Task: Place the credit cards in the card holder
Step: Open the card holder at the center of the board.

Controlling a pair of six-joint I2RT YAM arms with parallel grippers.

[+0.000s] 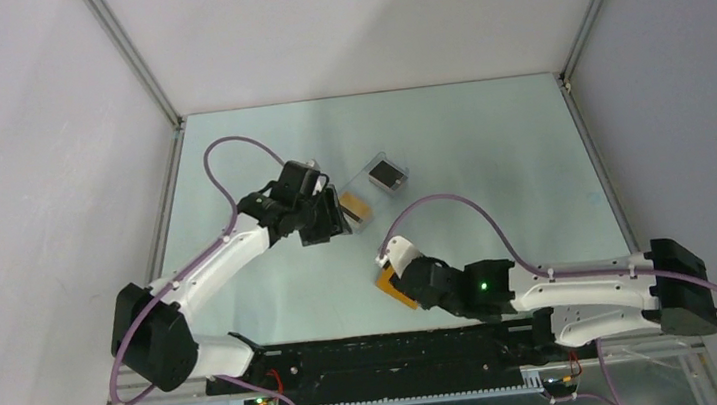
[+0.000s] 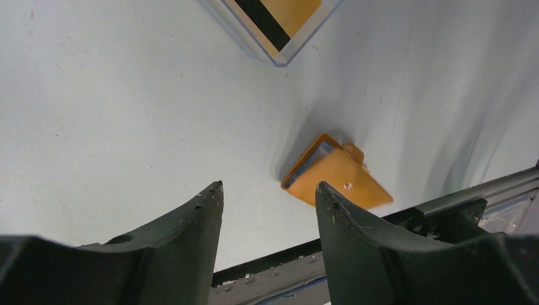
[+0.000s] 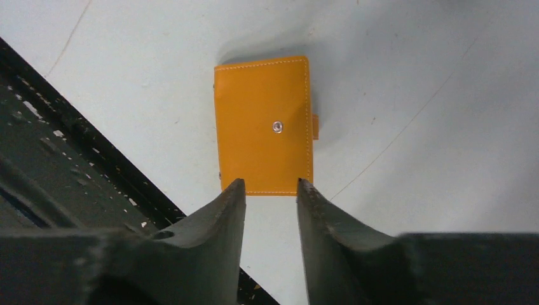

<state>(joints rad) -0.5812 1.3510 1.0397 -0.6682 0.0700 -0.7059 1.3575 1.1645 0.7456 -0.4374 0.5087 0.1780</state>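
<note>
The card holder [image 3: 264, 124] is an orange folding wallet lying shut on the table, its snap facing up. In the left wrist view the card holder [image 2: 337, 181] shows a light blue card edge [image 2: 316, 159] tucked inside it. No other credit cards lie loose in view. My right gripper [image 3: 268, 184] hovers just above the wallet's near edge, open, with nothing between its fingers. Seen from above, the right gripper [image 1: 400, 277] covers part of the wallet [image 1: 385, 287]. My left gripper [image 1: 329, 228] is open and empty, over bare table farther back [image 2: 270, 187].
A clear plastic case with an orange centre and black stripe [image 1: 356, 208] lies beside the left gripper; its corner shows in the left wrist view [image 2: 273, 28]. A second clear case with a black centre [image 1: 389, 172] sits behind it. The black base rail [image 1: 380, 351] runs just in front of the wallet.
</note>
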